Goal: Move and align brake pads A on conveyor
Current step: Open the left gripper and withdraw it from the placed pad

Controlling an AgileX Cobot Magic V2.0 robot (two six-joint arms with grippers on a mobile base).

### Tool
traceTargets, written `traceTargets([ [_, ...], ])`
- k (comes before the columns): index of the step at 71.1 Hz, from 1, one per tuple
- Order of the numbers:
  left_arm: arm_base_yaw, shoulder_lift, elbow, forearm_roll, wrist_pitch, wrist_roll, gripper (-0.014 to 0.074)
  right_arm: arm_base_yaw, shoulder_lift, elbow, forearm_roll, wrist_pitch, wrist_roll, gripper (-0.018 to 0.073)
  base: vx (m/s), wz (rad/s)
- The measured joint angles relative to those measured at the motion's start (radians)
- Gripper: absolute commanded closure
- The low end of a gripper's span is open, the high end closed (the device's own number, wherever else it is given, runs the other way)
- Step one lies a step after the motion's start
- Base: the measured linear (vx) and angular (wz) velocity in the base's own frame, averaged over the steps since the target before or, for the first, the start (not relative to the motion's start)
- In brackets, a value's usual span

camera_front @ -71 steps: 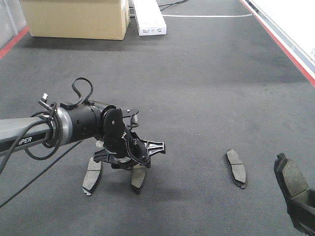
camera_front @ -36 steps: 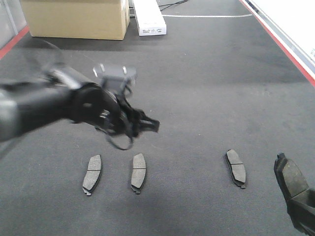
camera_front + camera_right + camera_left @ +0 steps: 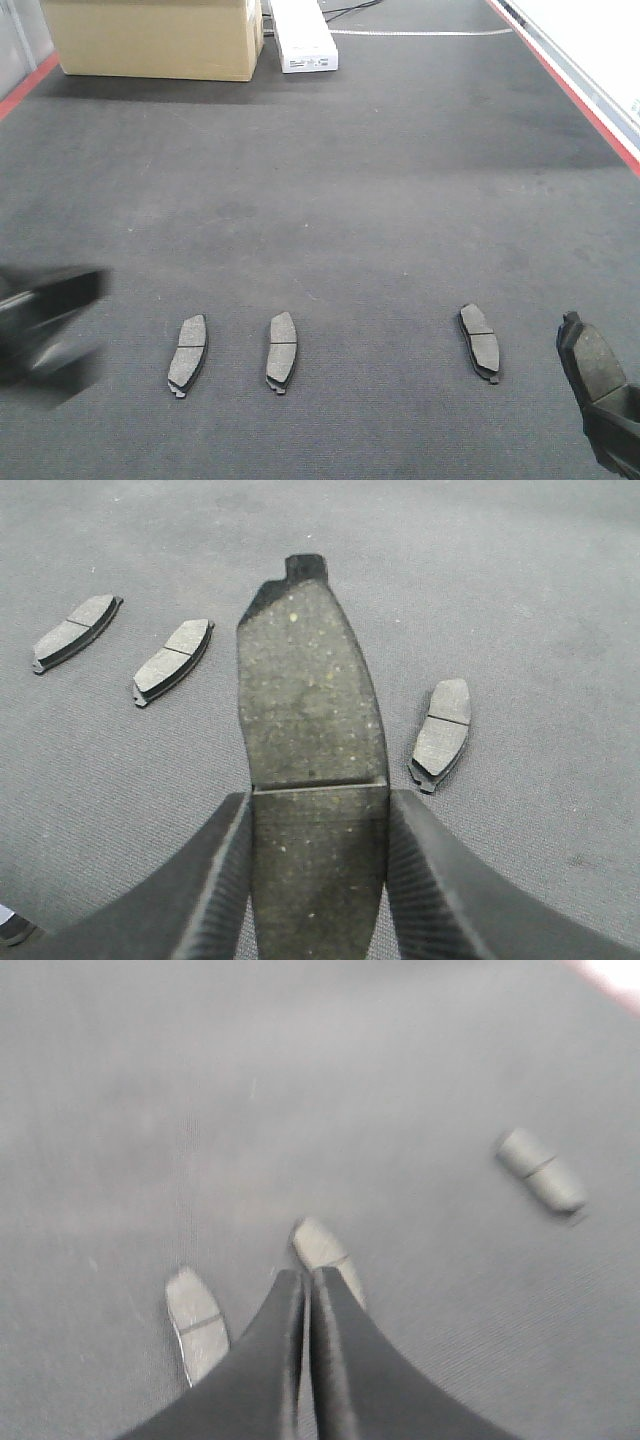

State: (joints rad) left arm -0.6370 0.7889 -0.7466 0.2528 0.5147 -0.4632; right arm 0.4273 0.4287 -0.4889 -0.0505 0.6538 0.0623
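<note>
Right wrist view: the right gripper (image 3: 318,825) squeezes one brake pad (image 3: 305,695) by its sides. Three pads lie on the conveyor (image 3: 380,180), at 9, 10 and 3 o'clock. Left gripper (image 3: 305,1305) is pressed closed, holding nothing. Pads look stiff and hard; pinch the long edges.

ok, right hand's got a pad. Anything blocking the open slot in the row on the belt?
Nothing visible. The right hand grips a brake pad; the conveyor is bare between the second pad and the third pad.
</note>
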Motion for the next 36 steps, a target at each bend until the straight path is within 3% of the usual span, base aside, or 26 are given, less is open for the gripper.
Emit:
traceTargets([
  [17,0.0,-0.427,0.185,0.003,-0.01,0.0,0.0604,0.0,0.0,0.0,0.0,-0.001,0.0,0.0517,0.0,0.0],
  [36,0.0,-0.567,0.273,0.004,0.038,0.041,0.0604,0.0,0.0,0.0,0.0,-0.001,0.0,0.0517,0.0,0.0],
])
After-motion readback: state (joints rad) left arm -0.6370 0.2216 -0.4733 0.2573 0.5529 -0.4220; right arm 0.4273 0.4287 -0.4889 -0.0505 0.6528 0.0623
